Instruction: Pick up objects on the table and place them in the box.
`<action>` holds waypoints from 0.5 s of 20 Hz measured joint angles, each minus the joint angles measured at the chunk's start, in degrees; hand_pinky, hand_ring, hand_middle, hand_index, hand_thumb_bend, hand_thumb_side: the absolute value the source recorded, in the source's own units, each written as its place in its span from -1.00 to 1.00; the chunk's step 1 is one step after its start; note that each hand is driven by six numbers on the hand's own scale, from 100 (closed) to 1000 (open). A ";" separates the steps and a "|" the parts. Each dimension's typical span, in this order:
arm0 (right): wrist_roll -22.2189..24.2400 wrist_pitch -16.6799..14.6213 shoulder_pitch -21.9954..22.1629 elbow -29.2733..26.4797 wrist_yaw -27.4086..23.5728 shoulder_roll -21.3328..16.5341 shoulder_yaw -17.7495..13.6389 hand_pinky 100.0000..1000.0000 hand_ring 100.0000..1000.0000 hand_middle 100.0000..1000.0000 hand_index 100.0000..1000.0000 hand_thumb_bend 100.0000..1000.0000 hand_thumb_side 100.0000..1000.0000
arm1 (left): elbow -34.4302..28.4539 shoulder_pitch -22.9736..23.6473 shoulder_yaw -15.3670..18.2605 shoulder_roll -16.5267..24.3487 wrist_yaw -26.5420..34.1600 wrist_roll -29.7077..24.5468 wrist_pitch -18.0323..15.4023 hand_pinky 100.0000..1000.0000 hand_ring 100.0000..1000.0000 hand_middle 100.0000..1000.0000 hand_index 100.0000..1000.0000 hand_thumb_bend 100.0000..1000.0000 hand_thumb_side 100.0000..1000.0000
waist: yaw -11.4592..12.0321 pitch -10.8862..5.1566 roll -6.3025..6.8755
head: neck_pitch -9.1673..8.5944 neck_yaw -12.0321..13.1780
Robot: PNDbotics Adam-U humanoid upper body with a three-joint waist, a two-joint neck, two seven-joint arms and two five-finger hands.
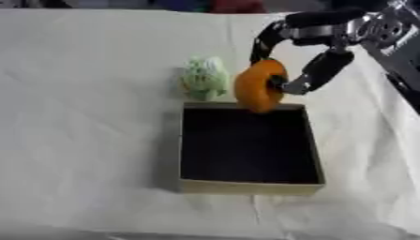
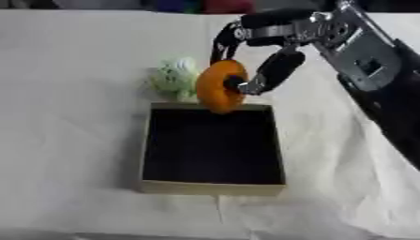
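Note:
My right hand (image 1: 316,56) reaches in from the upper right and is shut on a round orange object (image 1: 258,86), pinched between thumb and fingers. The orange object hangs just above the far rim of the open box (image 1: 246,187), a tan cardboard box with a dark inside. A pale green lumpy object (image 1: 204,78) lies on the white cloth just beyond the box's far left corner, close to the orange object's left side. The box holds nothing that I can see. My left hand shows in neither view.
A white cloth (image 1: 82,117) covers the table, with open room to the left and in front of the box. My right forearm (image 2: 377,79) crosses the upper right. Dark and coloured shapes lie along the far edge.

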 measured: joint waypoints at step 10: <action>-0.06 -0.06 3.37 0.62 2.38 2.02 1.02 0.45 0.54 0.19 0.26 -1.00 -0.34 | 0.00 0.03 0.01 -0.01 -0.06 -0.20 0.08 0.59 0.09 0.37 0.71 -1.00 0.74 | 0.13 0.25 0.07 | -0.02 -0.77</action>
